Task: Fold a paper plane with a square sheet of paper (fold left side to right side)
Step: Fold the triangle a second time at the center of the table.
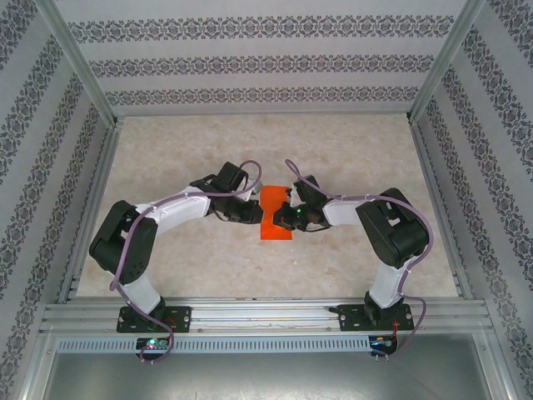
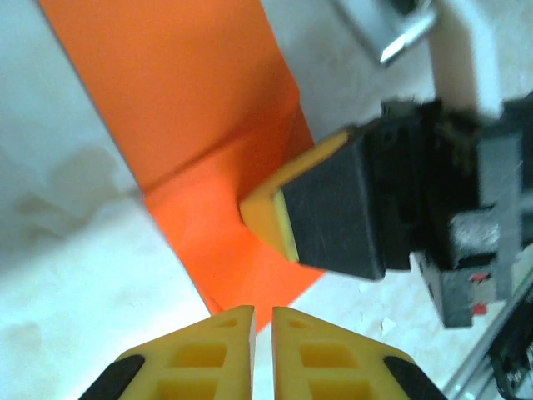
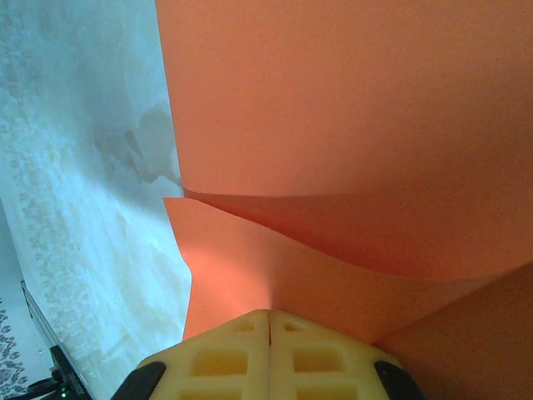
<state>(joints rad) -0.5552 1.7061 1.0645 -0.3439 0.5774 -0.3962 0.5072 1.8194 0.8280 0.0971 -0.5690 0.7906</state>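
Right fingers (image 3: 269,333): pressed shut, tips down on the folded orange sheet (image 3: 350,125), pinning it.
Left fingers (image 2: 262,321): nearly shut, slim gap, empty, just off the sheet's near edge.
Sheet: mid-surface (image 1: 208,267), between both arms, upper layer bowed above the lower.

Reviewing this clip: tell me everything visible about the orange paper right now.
The orange paper is thin, matte, bright orange-red, lying on the pale table between the two arms as a narrow upright strip, apparently folded over. From the right wrist, two layers show, the upper one curving up off the lower. The right gripper, fingers together, presses on or pinches it at the layered edge. The left gripper, nearly closed, sits at the paper's near edge; contact is unclear.
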